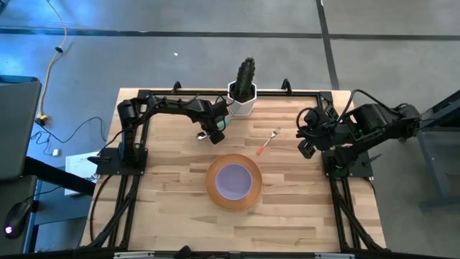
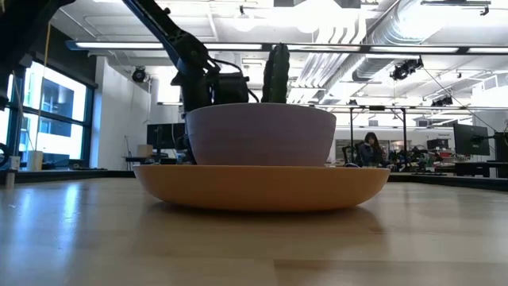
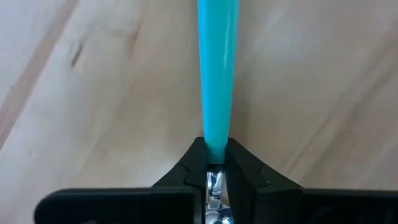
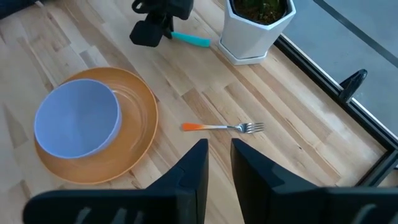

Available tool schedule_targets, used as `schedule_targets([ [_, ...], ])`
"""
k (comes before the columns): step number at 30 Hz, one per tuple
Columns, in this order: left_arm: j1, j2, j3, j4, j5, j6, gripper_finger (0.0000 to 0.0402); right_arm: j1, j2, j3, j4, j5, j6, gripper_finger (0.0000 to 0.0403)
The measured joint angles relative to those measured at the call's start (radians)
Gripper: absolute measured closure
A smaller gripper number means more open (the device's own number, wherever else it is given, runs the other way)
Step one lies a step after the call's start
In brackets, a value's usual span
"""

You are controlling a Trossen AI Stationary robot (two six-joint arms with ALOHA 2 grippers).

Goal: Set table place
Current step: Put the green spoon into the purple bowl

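The metal spoon with teal handle (image 3: 217,81) is clamped between the closed fingers of the left gripper (image 1: 214,134), low over the light wooden plank table (image 1: 172,208) beside the white pot with a green cactus (image 1: 243,97). The metal fork with orange handle (image 4: 221,127) is seen just beyond the right gripper (image 4: 216,163), whose fingers are slightly parted and empty. The smaller lilac bowl (image 1: 233,180) is set in the round orange plate (image 1: 213,188). The left arm is stretched along the far edge; the right arm is folded at the right edge.

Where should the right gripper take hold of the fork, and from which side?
Probably at the orange handle, coming straight down from above. The fork lies flat on the table between the orange plate and the cactus pot, touching neither. Its slim handle suits a pinch across its width. The right gripper hovers nearby, nearly closed.
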Motion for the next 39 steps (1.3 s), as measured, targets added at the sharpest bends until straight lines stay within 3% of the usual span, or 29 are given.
schedule_targets([
  [9, -0.077, -0.065, 0.078, -0.189, -0.052, 0.029, 0.0384, 0.000, 0.001, 0.000, 0.017, 0.000, -0.048, 0.0397],
  [16, -0.172, -0.107, 0.159, -0.284, -0.077, -0.002, 0.0384, 0.000, 0.001, -0.001, 0.088, 0.050, -0.104, 0.0402],
  [19, -0.231, -0.135, 0.205, -0.330, -0.115, -0.023, 0.0384, -0.001, -0.010, -0.069, 0.182, 0.036, -0.131, 0.0403],
  [26, -0.374, -0.208, 0.366, -0.468, -0.165, -0.093, 0.0384, -0.032, -0.097, -0.437, 0.610, -0.062, -0.171, 0.0403],
  [32, -0.495, -0.233, 0.560, -0.493, -0.283, -0.133, 0.0384, -0.096, -0.202, -0.761, 1.163, -0.134, -0.231, 0.0403],
  [37, -0.540, -0.231, 0.643, -0.503, -0.383, -0.133, 0.0384, -0.133, -0.193, -0.939, 1.601, -0.131, -0.304, 0.0403],
  [39, -0.537, -0.227, 0.644, -0.512, -0.389, -0.139, 0.0384, -0.138, -0.172, -0.966, 1.688, -0.132, -0.324, 0.0403],
])
